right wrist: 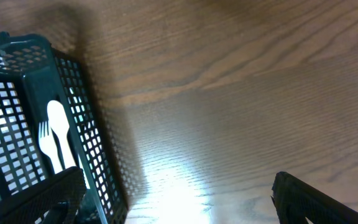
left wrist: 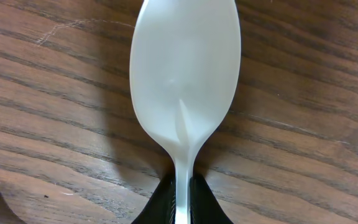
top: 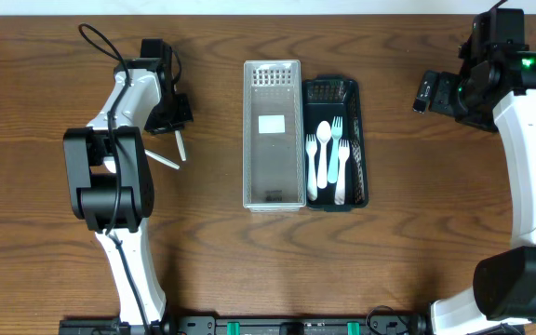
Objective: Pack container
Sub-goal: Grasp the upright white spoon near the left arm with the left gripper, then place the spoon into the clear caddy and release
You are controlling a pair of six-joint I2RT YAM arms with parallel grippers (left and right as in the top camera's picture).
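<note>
Wooden table (top: 408, 233): your left claw grips a spoon, two baskets sit mid-table, and your right claw is spread.

At far left, your left claw (top: 175, 126) is clamped on the handle of a white plastic spoon (top: 181, 145). Your left wrist view shows its bowl (left wrist: 184, 74) low over the grain, contact unclear. A second white utensil (top: 162, 160) lies on the wood just beside it. At the centre stands a clear mesh basket (top: 249, 140), its long side touching a dark mesh basket (top: 359, 140) on its right. The dark basket holds white and pale blue cutlery (top: 328, 154) lying lengthwise. Well to the right, your right claw (right wrist: 176, 186) hangs over bare wood, fingers (right wrist: 316, 199) wide apart, gripping nothing.
</note>
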